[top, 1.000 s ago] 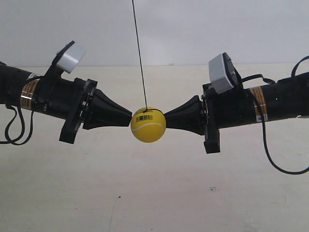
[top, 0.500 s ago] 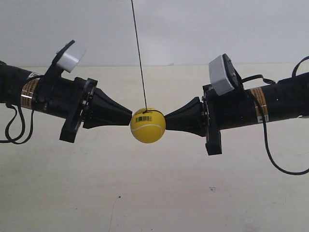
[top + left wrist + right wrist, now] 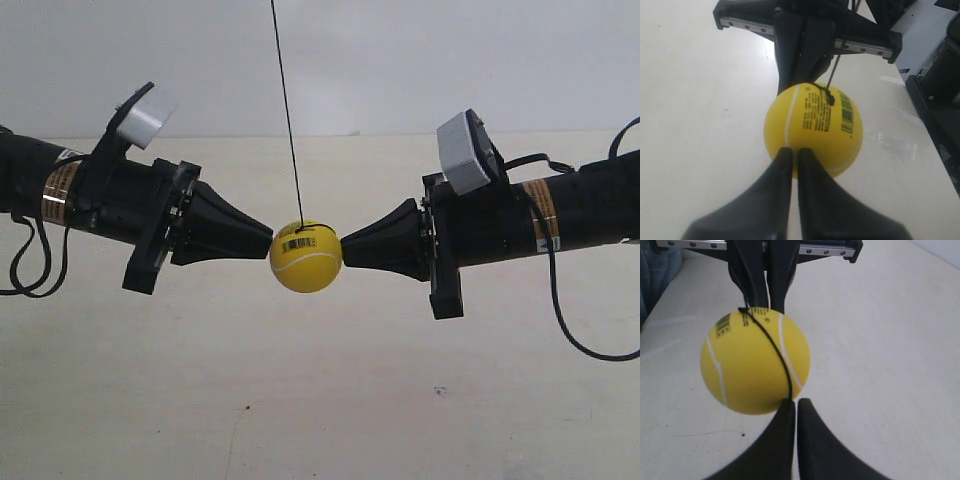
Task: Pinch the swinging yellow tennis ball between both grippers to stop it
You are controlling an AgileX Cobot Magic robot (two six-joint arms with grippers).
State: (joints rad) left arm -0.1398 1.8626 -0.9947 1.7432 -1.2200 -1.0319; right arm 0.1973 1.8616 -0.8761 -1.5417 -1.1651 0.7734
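Between left pincer [image 3: 790, 152] and right pincer [image 3: 796, 402], both pressed together, yellow tennis ball [image 3: 306, 260], touched each side

You're looking at a robot lab test setup. A bare pale desk [image 3: 320, 400] sits against a plain white wall [image 3: 420, 60]. Two black robot arms [image 3: 60, 190] carry boxy wrist cameras [image 3: 462, 152] and loose cables [image 3: 553, 300], and a yellow tennis ball [image 3: 306, 262] hangs on a string [image 3: 285, 110].
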